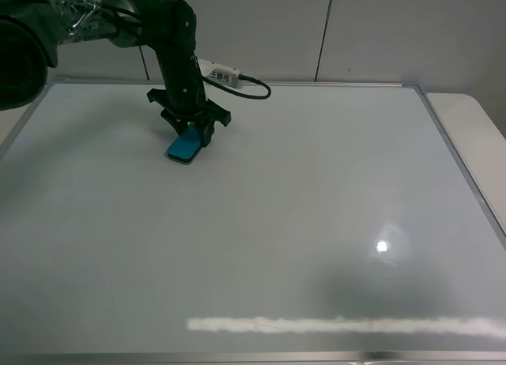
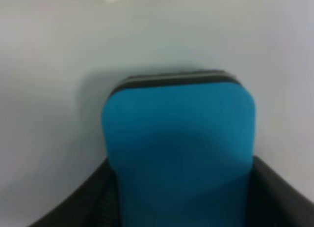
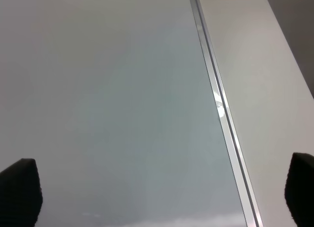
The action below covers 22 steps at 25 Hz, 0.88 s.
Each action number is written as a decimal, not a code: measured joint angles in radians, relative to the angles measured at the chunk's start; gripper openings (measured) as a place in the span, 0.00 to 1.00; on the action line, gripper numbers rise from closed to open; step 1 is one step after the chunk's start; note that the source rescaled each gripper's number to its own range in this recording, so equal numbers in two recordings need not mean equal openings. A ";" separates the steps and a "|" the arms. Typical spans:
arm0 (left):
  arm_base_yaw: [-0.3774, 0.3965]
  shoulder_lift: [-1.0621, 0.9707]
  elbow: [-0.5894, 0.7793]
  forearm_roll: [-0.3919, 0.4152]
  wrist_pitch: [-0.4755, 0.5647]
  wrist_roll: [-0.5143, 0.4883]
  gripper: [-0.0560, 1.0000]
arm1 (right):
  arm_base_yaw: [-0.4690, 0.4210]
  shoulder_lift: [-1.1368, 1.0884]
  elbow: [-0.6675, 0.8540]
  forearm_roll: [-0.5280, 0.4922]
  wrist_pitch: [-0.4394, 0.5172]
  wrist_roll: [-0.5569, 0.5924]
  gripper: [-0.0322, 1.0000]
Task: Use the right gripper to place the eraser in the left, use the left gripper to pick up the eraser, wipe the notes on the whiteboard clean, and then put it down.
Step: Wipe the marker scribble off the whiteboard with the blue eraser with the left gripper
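Note:
The blue eraser [image 1: 183,148] lies flat on the whiteboard [image 1: 316,191], towards its far left. My left gripper [image 1: 192,133] comes down on it from above and is shut on it. In the left wrist view the eraser [image 2: 179,148] fills the middle, with a black finger [image 2: 83,202] pressed against each long side. I see no writing on the board. My right gripper [image 3: 162,197] is open and empty above the board's right edge. It is out of the exterior high view.
The board's metal frame [image 3: 221,114] runs along its right side, with pale tabletop [image 1: 474,116] beyond it. A white adapter with a black cable [image 1: 224,75] hangs off the left arm near the far edge. Light glare [image 1: 348,325] streaks the near part.

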<state>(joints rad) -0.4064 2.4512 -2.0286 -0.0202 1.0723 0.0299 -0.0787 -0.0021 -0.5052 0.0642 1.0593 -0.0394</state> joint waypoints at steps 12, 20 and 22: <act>0.009 0.010 -0.026 0.005 -0.088 0.035 0.08 | 0.000 0.000 0.000 0.000 0.000 0.000 1.00; 0.158 0.015 -0.045 0.110 -0.241 0.101 0.08 | 0.000 0.000 0.000 0.000 0.000 0.000 1.00; 0.185 0.015 -0.045 0.145 -0.278 0.115 0.08 | 0.000 0.000 0.000 0.000 0.000 0.000 1.00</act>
<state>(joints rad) -0.2211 2.4667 -2.0740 0.1249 0.7942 0.1449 -0.0787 -0.0021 -0.5052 0.0642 1.0593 -0.0394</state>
